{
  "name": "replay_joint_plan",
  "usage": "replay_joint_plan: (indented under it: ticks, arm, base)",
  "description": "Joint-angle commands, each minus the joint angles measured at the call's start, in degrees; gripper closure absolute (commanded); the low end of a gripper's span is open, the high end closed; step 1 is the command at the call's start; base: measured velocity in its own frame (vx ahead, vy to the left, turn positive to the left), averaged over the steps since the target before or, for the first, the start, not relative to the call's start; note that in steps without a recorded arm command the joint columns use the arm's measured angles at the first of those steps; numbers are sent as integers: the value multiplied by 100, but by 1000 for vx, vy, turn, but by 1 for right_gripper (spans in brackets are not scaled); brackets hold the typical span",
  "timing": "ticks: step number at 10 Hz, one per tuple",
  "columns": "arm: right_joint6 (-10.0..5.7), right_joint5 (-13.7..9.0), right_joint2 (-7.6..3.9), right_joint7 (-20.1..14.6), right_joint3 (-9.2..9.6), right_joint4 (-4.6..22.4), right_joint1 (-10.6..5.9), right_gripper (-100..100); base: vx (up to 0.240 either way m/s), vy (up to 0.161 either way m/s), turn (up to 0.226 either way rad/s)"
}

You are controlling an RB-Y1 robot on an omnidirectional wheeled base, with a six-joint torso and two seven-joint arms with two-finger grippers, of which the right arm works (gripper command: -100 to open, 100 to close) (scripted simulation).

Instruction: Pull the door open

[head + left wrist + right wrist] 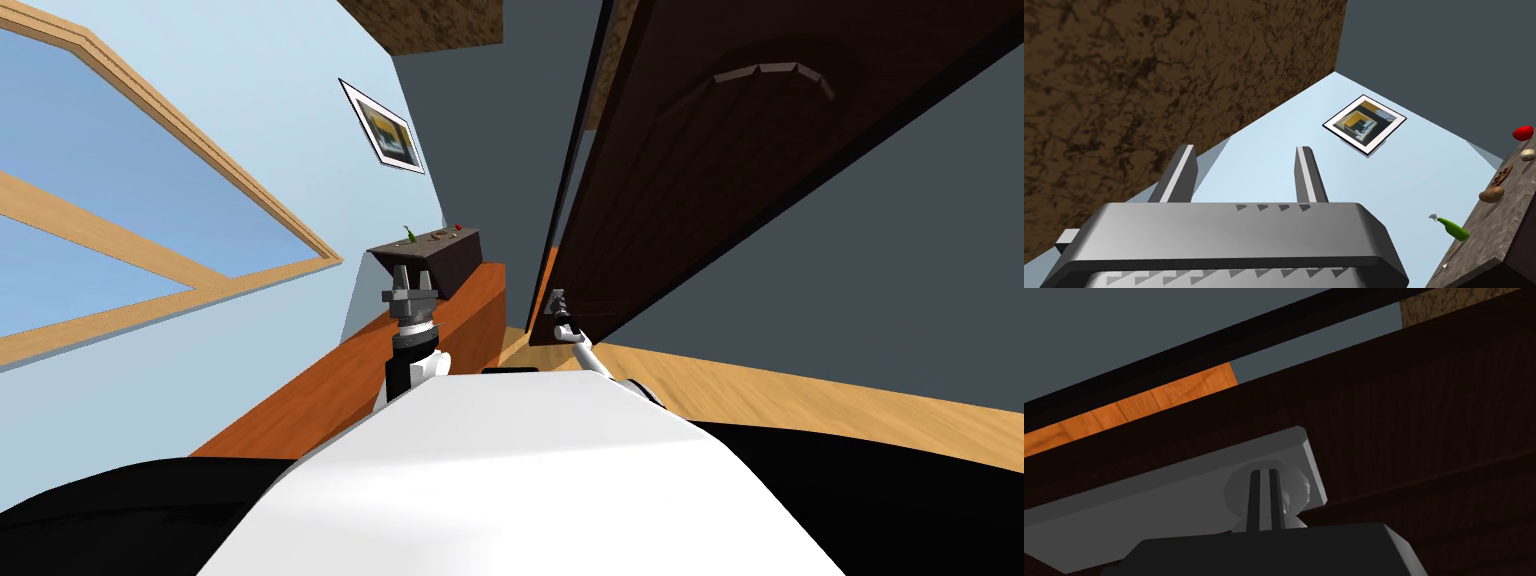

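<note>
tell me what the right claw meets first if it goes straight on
Most likely the grey door knob, directly beyond the shut tips of the right claw; it may already touch, depth unclear.

1. No text, number, brand or sign can be read in any view.
2. Framed picture [1364, 123] on the light blue wall: yellow, dark and white patches, no letters legible.
3. Green bottle [1453, 228] on the dark surface [1504, 225]: too small to tell any label.

White forearms [430, 368], dark wrists [412, 336], light grey claw fingers [1310, 172]
</note>
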Motion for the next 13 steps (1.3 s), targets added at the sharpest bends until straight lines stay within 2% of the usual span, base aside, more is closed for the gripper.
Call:
replay_joint_plan:
  ticks: [1, 6, 7, 9, 10, 11, 12, 13]
  arm:
    - [-36, -181, -10, -207, 53, -73, 46, -100]
    - [-158, -813, -42, -958, 237, -323, 207, -100]
    - [-158, -813, -42, -1036, 237, -323, 207, -100]
    - [-222, -1141, -59, -1403, 332, -453, 291, -100]
    - [-222, -1141, -59, -1494, 332, -453, 291, -100]
    - [-256, -1313, -67, -1701, 382, -520, 335, -100]
    - [-256, -1313, -67, -1728, 382, -520, 335, -100]
    - [-290, -1488, -76, -1962, 434, -589, 380, -100]
  base:
    - [-60, -23, 115]
    - [-75, -45, 68]
    - [-83, -52, 26]
    - [-75, -56, 90]
    - [-47, -42, 32]
    - [-41, -36, 48]
    - [-35, -26, 34]
    - [-50, -29, 70]
